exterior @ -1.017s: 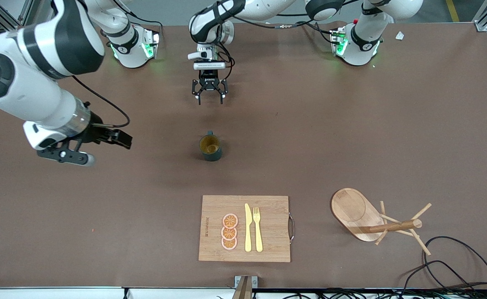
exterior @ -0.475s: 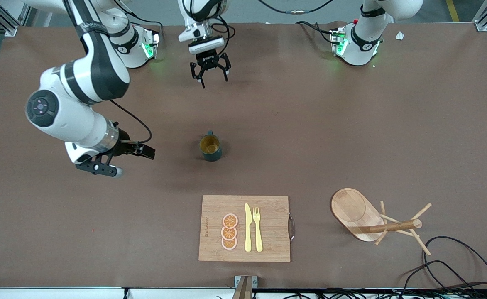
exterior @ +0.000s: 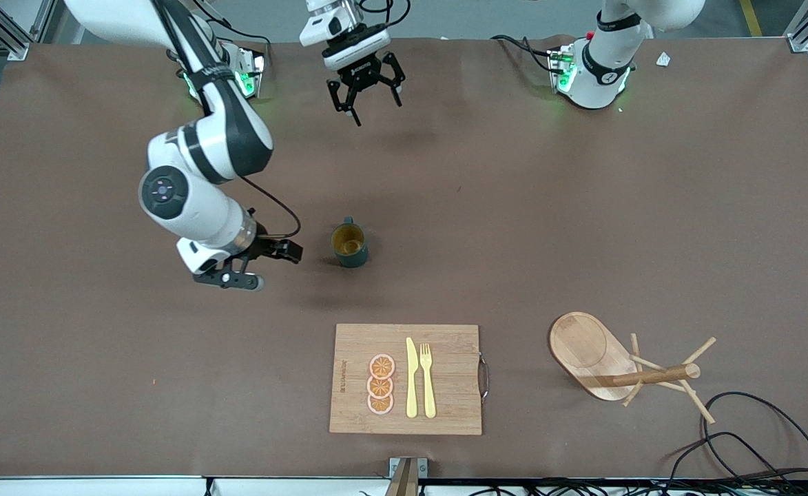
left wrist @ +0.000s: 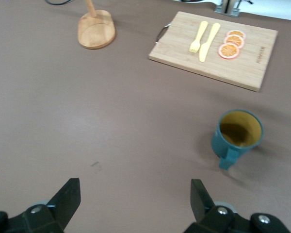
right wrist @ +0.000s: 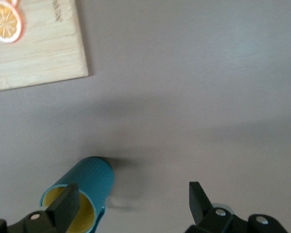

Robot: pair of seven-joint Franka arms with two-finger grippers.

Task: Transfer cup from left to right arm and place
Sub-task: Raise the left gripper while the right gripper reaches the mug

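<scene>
Front view: small dark teal-green cylindrical mug (exterior: 349, 243) stands upright, ungrasped, mid-table; right gripper (exterior: 276, 253) hovers just beside it, jaws apart; left gripper (exterior: 368, 93) open near robots' edge; transfer not begun.

You've got a wooden cutting board (exterior: 405, 379) sitting near the front camera on the brown table (exterior: 651, 220), with three orange slices (exterior: 380, 384), a yellow knife (exterior: 411, 377) and fork (exterior: 428, 380) on it. Toward the left arm's end there's a wooden mug tree (exterior: 624, 368) tipped over, black cables (exterior: 755, 441) beside it.
</scene>
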